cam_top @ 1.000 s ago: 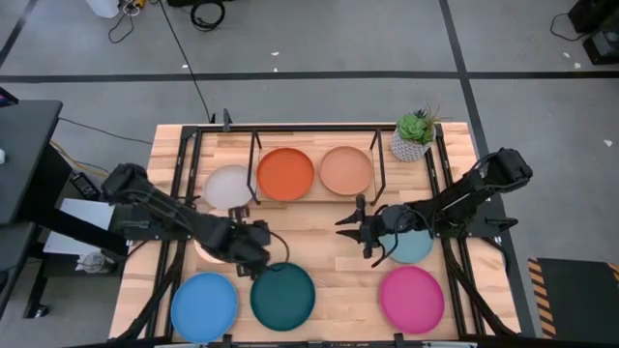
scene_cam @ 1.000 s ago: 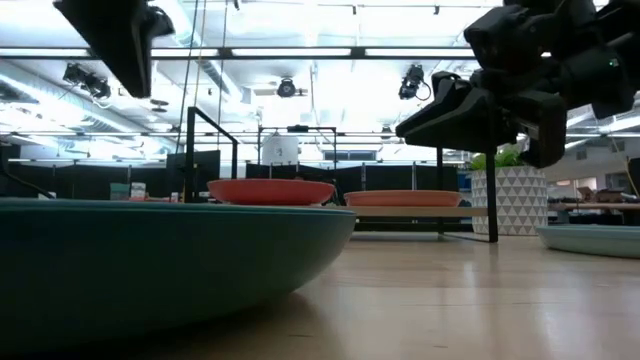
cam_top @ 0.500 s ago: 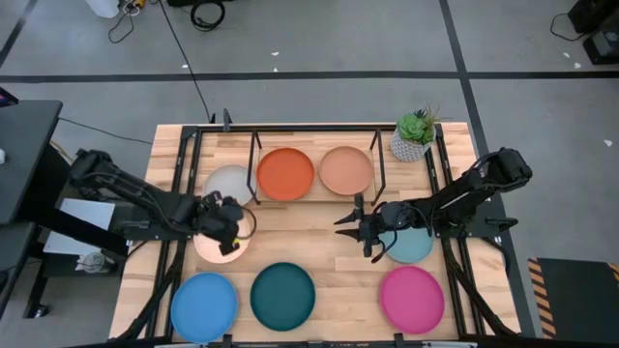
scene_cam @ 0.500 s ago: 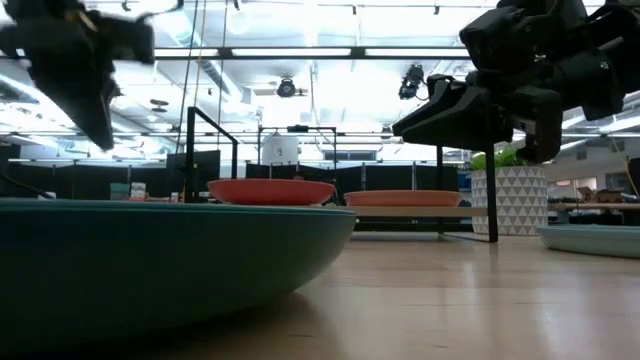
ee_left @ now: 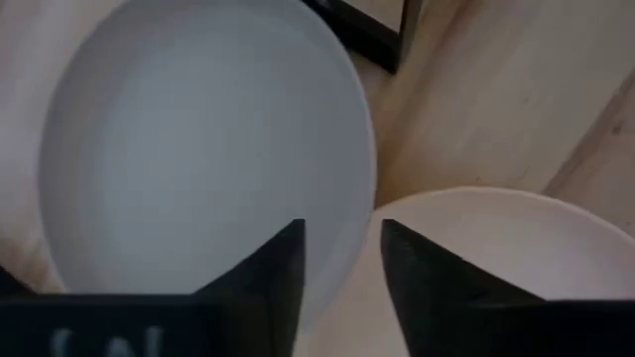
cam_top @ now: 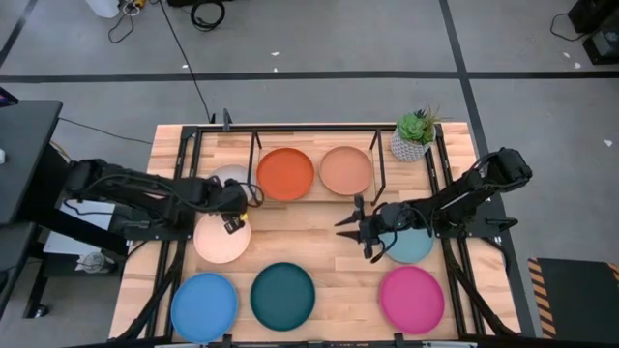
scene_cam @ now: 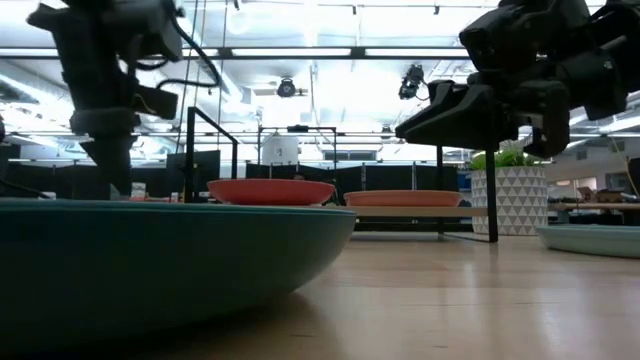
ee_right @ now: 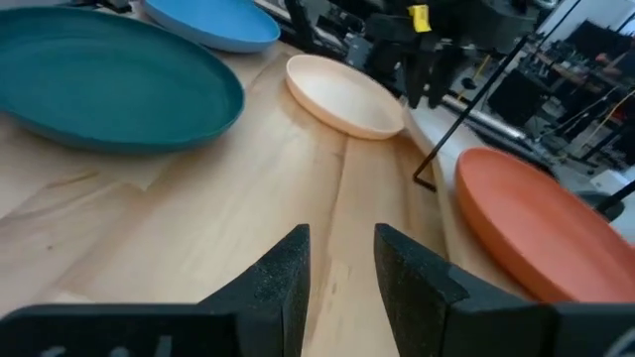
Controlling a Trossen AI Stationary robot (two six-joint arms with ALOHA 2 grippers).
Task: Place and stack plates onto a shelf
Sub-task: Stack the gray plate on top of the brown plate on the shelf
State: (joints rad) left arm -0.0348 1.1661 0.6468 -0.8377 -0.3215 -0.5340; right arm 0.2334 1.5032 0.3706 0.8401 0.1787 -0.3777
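My left gripper [cam_top: 235, 205] points down, open, over the spot where the white plate [ee_left: 189, 149] and the cream plate [ee_left: 496, 258] lie rim to rim. In the left wrist view the white plate's rim runs between the fingers. I see no touch. Both plates lie flat on the table, left of the shelf [cam_top: 317, 145]. On the shelf board sit an orange plate [cam_top: 285, 174] and a peach plate [cam_top: 345, 170]. My right gripper [cam_top: 350, 227] hangs open above bare wood, pointing toward the table's left, beside the pale teal plate [cam_top: 410, 247].
Blue [cam_top: 204, 306], dark teal [cam_top: 282, 296] and magenta [cam_top: 411, 299] plates lie along the near edge. A white pot with a green plant [cam_top: 414, 135] stands at the far right, by the shelf. Black rails run down both sides of the table.
My left gripper has gone from beside the dark teal plate toward the table's far edge, across the cream plate, to the white plate's near rim. The arm has drawn back toward the left. The cream plate, hidden under the gripper before, now shows almost whole.
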